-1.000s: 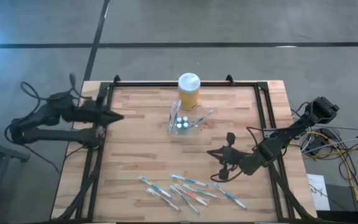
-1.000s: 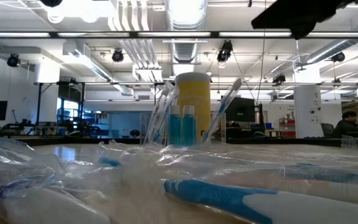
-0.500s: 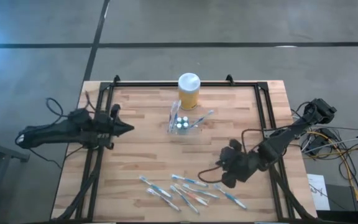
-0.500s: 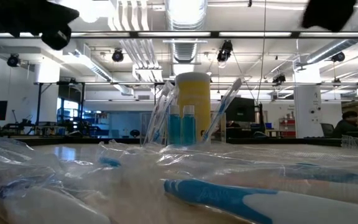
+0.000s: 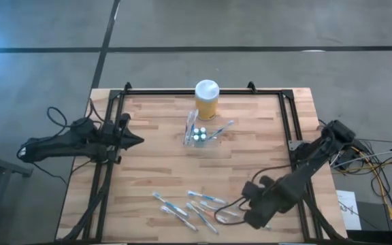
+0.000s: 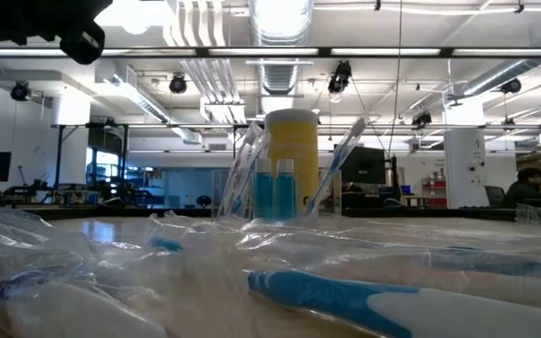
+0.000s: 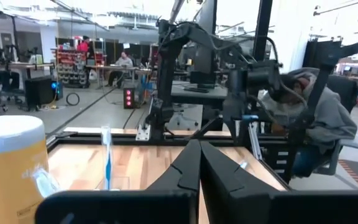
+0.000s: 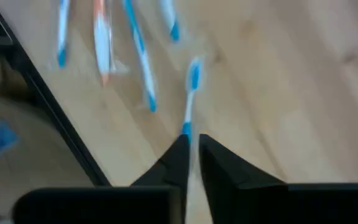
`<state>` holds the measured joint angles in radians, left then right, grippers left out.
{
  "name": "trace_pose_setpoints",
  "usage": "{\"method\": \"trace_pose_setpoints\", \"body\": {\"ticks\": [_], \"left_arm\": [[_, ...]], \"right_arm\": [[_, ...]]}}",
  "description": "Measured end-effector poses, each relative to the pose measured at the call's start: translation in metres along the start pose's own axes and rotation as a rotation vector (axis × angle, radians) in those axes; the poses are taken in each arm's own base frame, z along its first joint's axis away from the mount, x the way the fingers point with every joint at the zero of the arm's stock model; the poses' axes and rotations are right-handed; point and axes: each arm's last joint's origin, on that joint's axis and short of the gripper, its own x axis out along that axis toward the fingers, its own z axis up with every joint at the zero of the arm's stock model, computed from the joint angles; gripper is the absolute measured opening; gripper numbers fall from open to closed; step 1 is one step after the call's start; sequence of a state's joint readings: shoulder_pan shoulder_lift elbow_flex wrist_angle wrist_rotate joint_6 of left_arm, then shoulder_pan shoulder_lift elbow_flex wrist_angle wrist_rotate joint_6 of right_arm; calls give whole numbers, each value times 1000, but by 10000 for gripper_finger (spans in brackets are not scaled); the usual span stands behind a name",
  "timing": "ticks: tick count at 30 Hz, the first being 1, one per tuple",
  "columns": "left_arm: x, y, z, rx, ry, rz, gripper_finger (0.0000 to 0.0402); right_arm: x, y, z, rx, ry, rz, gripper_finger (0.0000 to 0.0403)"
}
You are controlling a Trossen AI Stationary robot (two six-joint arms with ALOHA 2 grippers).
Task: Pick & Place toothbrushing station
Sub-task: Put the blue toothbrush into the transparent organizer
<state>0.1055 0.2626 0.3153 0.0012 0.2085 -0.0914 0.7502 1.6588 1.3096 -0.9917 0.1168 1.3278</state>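
The toothbrushing station (image 5: 199,135), a small see-through holder with toothbrushes and white-capped tubes standing in it, rests on the wooden table just in front of a yellow jar (image 5: 207,99); both also show in the low view (image 6: 275,188). Several loose toothbrushes (image 5: 189,204) lie flat near the table's front edge. My right gripper (image 5: 248,212) points down above their right end, clear of them. Its fingers stand a narrow gap apart (image 8: 192,140), and one blue-and-white toothbrush (image 8: 191,81) lies on the wood below. My left gripper (image 5: 140,141) hovers shut and level at the table's left side (image 7: 199,144).
A black frame rail (image 5: 288,129) runs round the table top. The foreground of the low view is filled by wrapped toothbrushes (image 6: 346,296). Beyond the table's right side a person in a grey hoodie (image 7: 316,118) sits. Bare wood (image 5: 155,170) lies between the station and the loose brushes.
My right gripper has travelled toward the table's near edge, over the loose toothbrushes, and has tipped from nearly level to pointing down. My left gripper came down at the table's left side, levelled out, and then kept still.
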Motion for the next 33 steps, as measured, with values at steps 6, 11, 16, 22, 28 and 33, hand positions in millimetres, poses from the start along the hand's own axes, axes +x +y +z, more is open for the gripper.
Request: {"method": "trace_pose_setpoints", "body": {"ticks": [6, 11, 16, 22, 28, 33], "left_arm": [[1, 0, -3, -2, 13, -9, 6], [1, 0, -4, 7, 17, -8, 10], [1, 0, -4, -28, 17, -8, 6], [1, 0, -5, -56, 36, -29, 13], [1, 0, -6, -55, 41, -32, 15], [1, 0, -6, -49, 40, -32, 8]], "right_arm": [[32, 29, 2, -54, 67, -55, 112], [48, 35, 3, -41, 102, -174, 175], [59, 36, 1, -26, 161, -251, 217], [80, 36, -3, -46, 223, -271, 239], [94, 25, -7, -66, 241, -311, 236], [104, 15, -11, -84, 270, -311, 235]]}}
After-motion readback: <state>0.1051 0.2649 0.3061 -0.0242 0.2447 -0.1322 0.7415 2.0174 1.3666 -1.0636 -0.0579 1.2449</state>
